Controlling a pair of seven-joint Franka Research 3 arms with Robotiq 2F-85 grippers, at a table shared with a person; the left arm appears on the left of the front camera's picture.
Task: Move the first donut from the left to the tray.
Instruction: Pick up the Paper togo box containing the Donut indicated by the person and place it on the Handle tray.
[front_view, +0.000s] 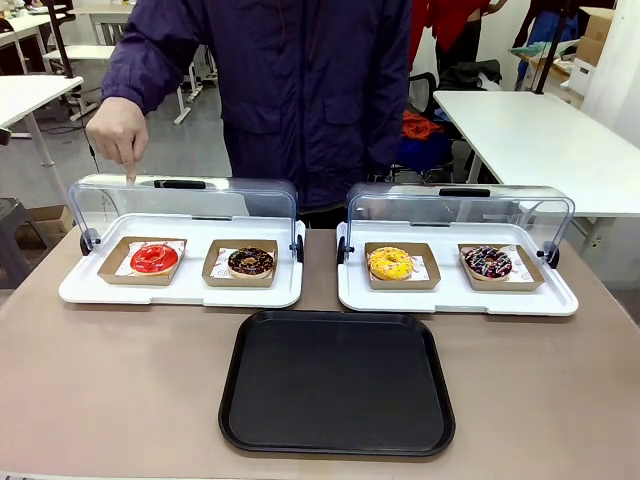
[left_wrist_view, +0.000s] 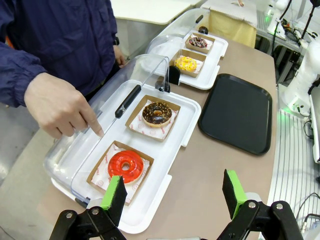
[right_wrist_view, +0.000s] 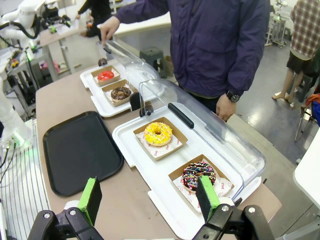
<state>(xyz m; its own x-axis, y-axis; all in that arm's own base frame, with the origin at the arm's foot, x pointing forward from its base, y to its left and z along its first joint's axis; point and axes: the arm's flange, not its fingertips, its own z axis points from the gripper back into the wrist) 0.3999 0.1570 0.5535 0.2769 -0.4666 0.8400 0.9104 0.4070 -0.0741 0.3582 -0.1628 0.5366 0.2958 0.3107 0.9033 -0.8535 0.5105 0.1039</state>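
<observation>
left gripper (left_wrist_view: 174, 181) hangs wide open and empty high above the table.

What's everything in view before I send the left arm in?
white plastic trays, clear lids raised: two, white, table's far side
red glazed ring donut: one, red, left white tray, left spot
chocolate ring donut: one, brown, same tray, right spot
yellow iced ring donut: one, yellow, right white tray, left spot
sprinkled chocolate ring donut: one, dark, same tray, right spot
flat black plastic tray: one, black, mid-table, near side
person's hand: one, pointing at left lid
left gripper: one, black, green pads, open
right gripper: one, same, open
</observation>
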